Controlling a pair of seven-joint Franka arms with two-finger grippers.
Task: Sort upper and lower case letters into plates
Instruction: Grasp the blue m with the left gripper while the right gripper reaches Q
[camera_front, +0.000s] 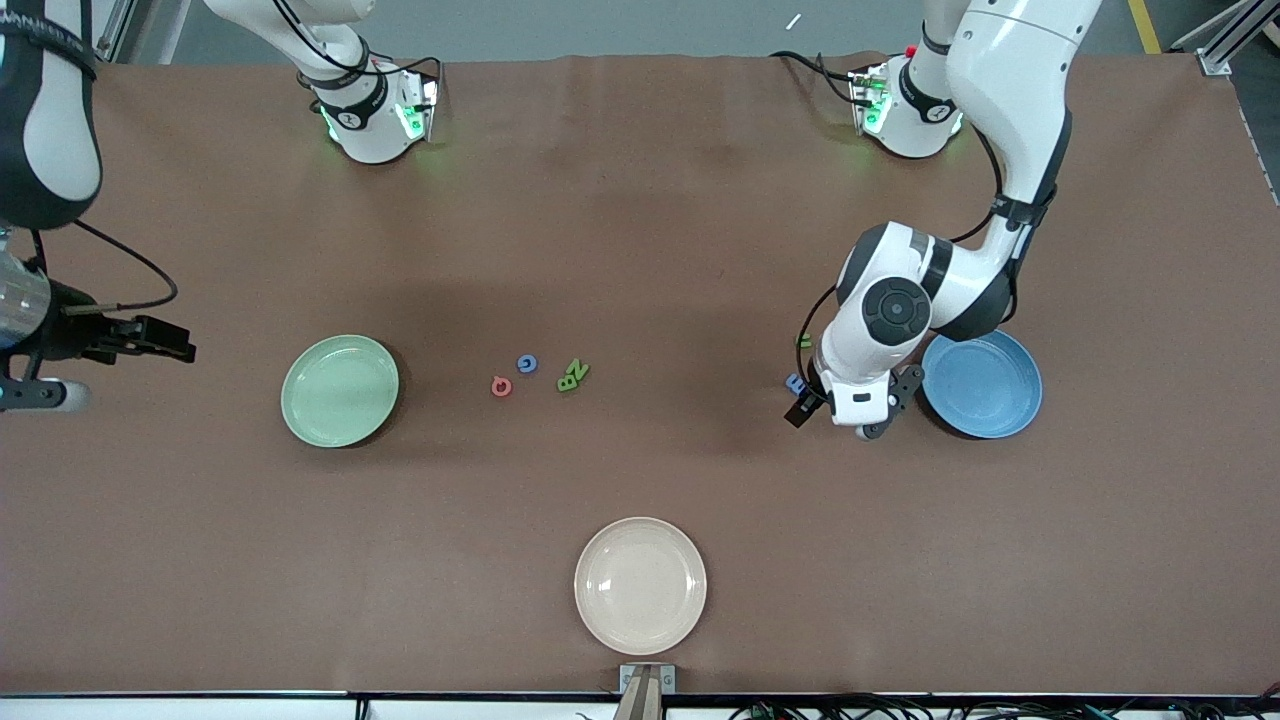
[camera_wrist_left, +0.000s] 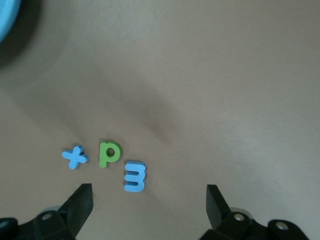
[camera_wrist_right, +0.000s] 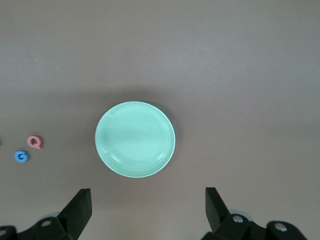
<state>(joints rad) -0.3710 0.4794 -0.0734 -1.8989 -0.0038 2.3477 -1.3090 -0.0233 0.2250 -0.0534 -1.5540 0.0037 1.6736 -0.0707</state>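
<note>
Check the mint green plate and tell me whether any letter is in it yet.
No. The mint green plate is bare in the right wrist view; the Q and G lie on the table beside it.

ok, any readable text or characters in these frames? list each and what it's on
"x": blue piece on the table.
"p": green piece beside it.
"m", seen turned: blue piece.
"Q": pinkish red piece.
"G": blue piece.
"B" and "Z": two touching green pieces, only just legible.
Markings on the arm bases: too small to read.

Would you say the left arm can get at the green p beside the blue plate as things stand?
Probably yes: the left gripper hangs open just over the green p, nothing covering it, though the blue x and blue m crowd it.
</note>
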